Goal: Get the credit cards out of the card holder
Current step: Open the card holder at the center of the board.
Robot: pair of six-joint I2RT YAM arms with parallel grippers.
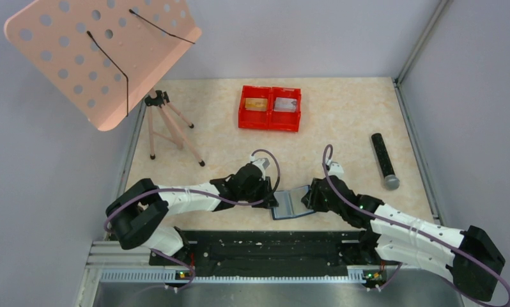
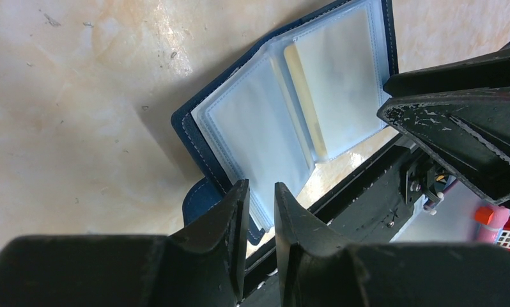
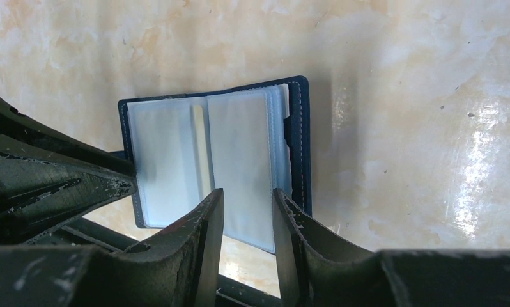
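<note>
Card holder [image 1: 292, 203] is found spread open at the near edge of the table [image 1: 342, 128], between the two arms and just short of the black rail [image 1: 265, 246]. One corner of it is taken in the left gripper [image 2: 259, 192], whose fingers are drawn to a slim gap and are judged to be clamped on it. The right gripper [image 3: 247, 195] is set a little wider, with a clear sleeve showing between its fingers — whether that sleeve is pinched cannot be told. A tan credit card [image 2: 305, 102] is seen edge-on in a middle sleeve. A gold card [image 1: 257, 104] and a silver card [image 1: 285, 104] are already laid in the red tray [image 1: 241, 109].

The main risk is judged to be a slip near the table's edge: if either grip is loosened, the holder could be tipped off onto the rail. The slick, thin sleeve could also be pulled or torn instead of the card being drawn out.

Open room is offered toward the tray — the black cylinder [image 1: 384, 160] and the tripod [image 1: 169, 125] are kept well apart, at either side.
</note>
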